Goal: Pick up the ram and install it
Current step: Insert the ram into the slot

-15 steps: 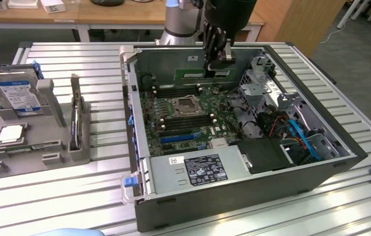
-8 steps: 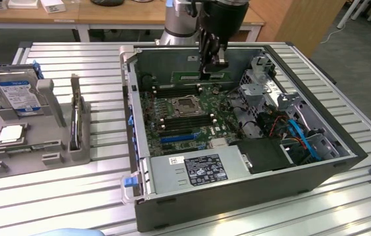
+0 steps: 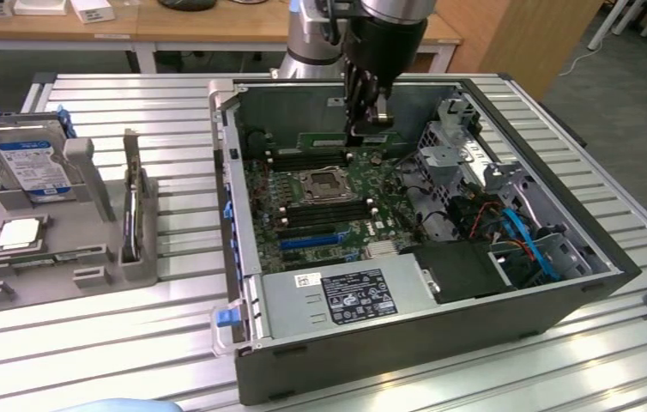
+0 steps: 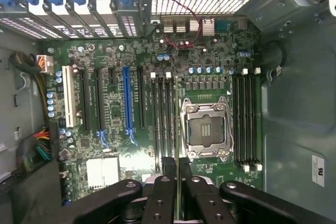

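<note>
Closest to the wrist camera are the black links and two fingers (image 4: pixel 169 167) of the hand (image 4: pixel 177 163). The fingers are drawn nearly together, with just a thin slit between them. Beyond them lies the green motherboard (image 4: pixel 115 145) with its open socket (image 4: pixel 206 129). One bank of black memory slots (image 4: pixel 164 121) runs along one side of the socket, and a second bank (image 4: pixel 245 121) runs along the other. The fingertips hang over the end of the first bank. A blue slot (image 4: pixel 126 100) and a white slot (image 4: pixel 67 95) stand farther along the board.

In the exterior view the hand (image 3: pixel 365 130) reaches straight down into the open case (image 3: pixel 415 352) and pinches the ram (image 3: pixel 321 137) at about its middle. The ram is held level, long edge down, over the motherboard (image 3: pixel 300 206). It sits above the gap between the socket (image 3: pixel 326 182) and the memory slots on the blue slot's side. It does not yet touch a slot.

At the case's near end sits the grey power supply (image 3: pixel 347 296) with a dark label.

On the exterior view's left, well apart from the case, a grey holder (image 3: pixel 60 275) stands on the slatted worktop (image 3: pixel 129 343). A hard drive (image 3: pixel 32 163) stands upright at the holder's far end, and a CPU chip (image 3: pixel 21 233) lies flat nearer.
</note>
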`<state>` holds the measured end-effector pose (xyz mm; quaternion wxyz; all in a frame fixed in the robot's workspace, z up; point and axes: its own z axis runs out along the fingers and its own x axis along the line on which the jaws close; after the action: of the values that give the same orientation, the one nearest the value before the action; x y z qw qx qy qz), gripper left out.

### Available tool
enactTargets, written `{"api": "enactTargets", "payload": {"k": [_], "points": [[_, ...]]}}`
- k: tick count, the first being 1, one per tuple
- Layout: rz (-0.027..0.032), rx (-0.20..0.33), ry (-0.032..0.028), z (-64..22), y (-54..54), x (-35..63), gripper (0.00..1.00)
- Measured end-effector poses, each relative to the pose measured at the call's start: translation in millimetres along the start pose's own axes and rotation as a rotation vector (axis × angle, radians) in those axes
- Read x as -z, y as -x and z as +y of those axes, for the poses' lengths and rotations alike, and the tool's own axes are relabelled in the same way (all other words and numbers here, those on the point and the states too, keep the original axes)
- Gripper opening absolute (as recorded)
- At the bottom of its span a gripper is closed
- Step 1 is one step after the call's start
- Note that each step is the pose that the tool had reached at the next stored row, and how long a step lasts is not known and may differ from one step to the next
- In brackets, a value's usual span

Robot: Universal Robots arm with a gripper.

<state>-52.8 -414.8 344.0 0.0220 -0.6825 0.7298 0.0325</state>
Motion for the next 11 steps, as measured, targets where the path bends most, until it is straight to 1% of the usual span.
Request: {"api": "enactTargets", "payload": {"k": [11], "points": [[0.0003, 0.000, 0.0001, 0.1, 3.5, -20.1, 0.14]]}}
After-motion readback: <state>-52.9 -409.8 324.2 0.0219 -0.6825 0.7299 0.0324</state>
